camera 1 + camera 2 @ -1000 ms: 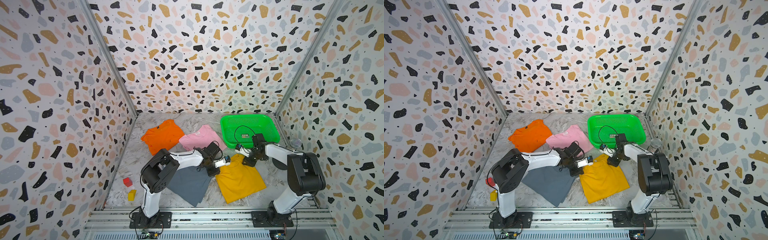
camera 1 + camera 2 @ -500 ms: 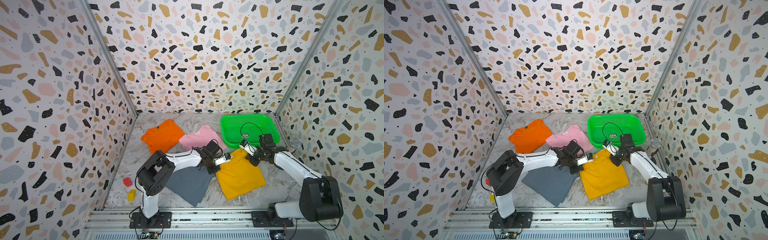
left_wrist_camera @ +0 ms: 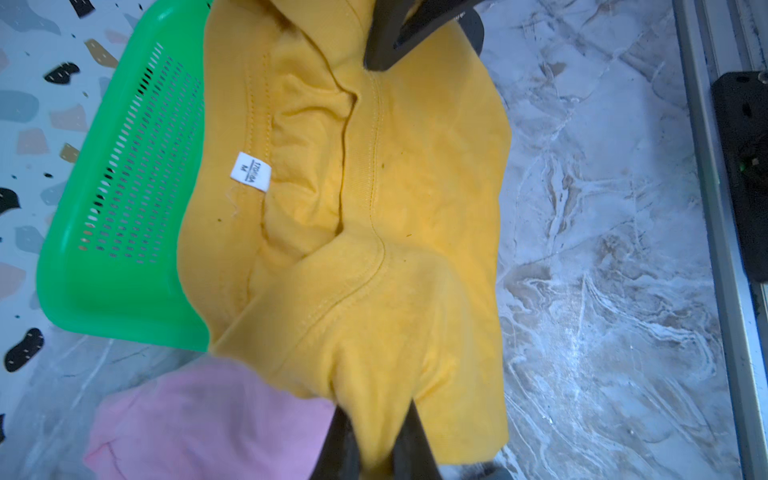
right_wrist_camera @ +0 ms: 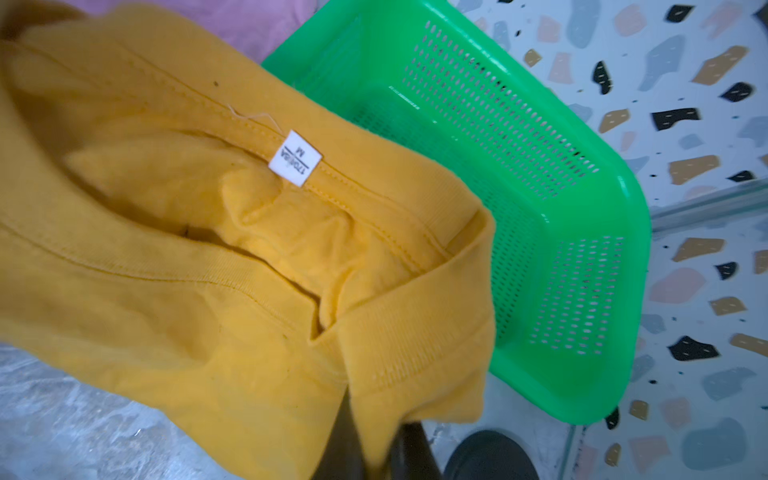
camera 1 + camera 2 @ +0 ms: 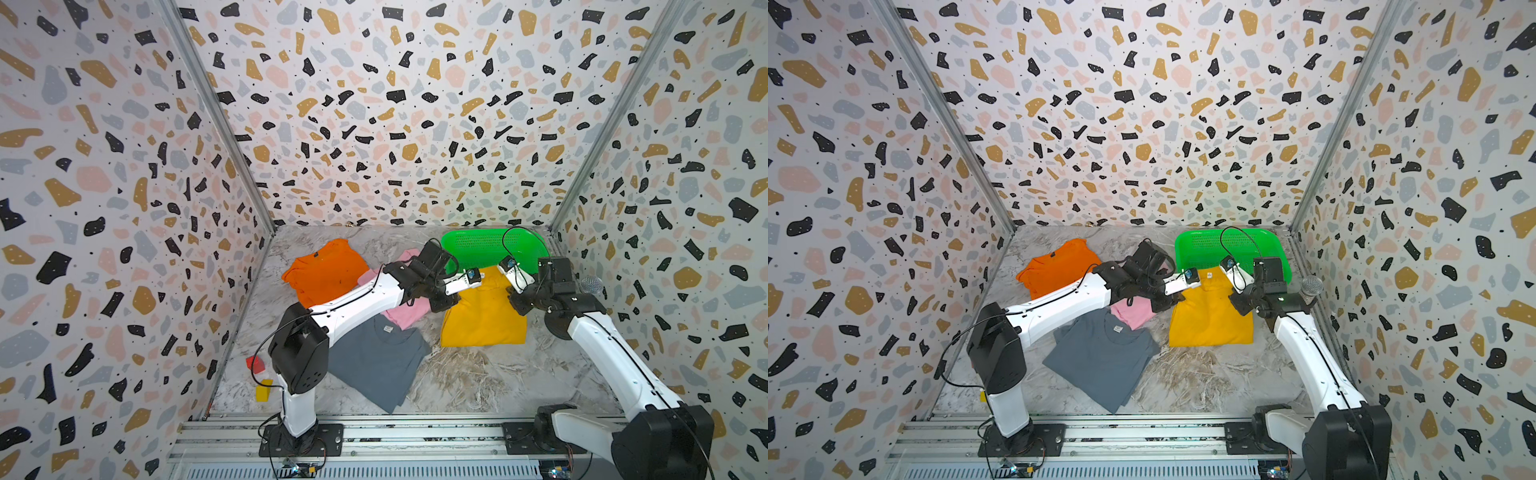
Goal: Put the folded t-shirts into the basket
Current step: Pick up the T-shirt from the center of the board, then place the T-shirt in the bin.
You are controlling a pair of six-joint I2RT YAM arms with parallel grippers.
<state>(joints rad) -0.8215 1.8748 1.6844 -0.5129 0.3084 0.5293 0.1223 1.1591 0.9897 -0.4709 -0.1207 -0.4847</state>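
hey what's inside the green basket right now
No shirt shows inside the basket: only bare mesh floor and walls. Its near edge is hidden behind the yellow shirt, which both the left hand and right hand are pinching.

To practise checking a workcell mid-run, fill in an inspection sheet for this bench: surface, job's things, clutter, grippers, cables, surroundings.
Surface: marbled tabletop.
Job's things: green basket back right, no shirt in it; mustard shirt raised at its collar end beside it; orange shirt, pink shirt, grey shirt on the table.
Clutter: red block, yellow block by the left arm's base; grey mesh ball far right.
Grippers: left gripper and right gripper both shut on the mustard shirt.
Cables: black cable loops above the basket.
Surroundings: terrazzo walls; metal rail in front.
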